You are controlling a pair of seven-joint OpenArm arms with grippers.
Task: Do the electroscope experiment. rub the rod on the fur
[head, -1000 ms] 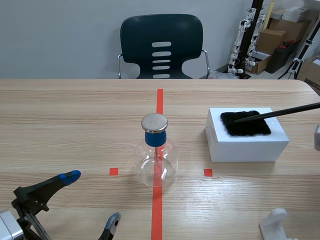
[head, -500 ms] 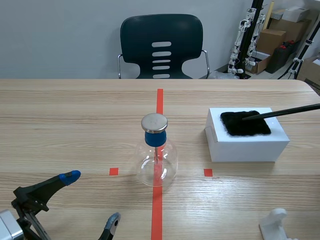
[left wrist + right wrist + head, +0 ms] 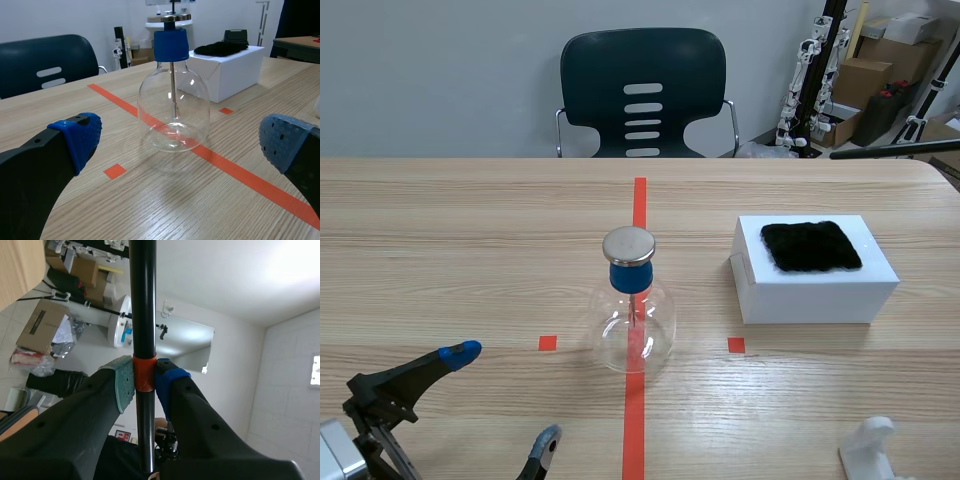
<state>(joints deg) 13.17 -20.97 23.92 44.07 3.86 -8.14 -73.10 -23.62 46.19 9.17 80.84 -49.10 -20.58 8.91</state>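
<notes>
The pale wooden surface carries a white box with the black fur on top, and the rod is in the air beyond the box, not touching the fur. The right tool is clamped on the rod at its orange band, and the left tool rests with its fingers apart. The rod looks stiff, light and smooth, so I judge it may slip and needs a firm hold at the band.

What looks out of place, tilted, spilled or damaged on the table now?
Nothing stands out. The glass flask stands upright, the fur lies flat on the white box, and the right hand holds the rod in the air, apart from the fur.
</notes>
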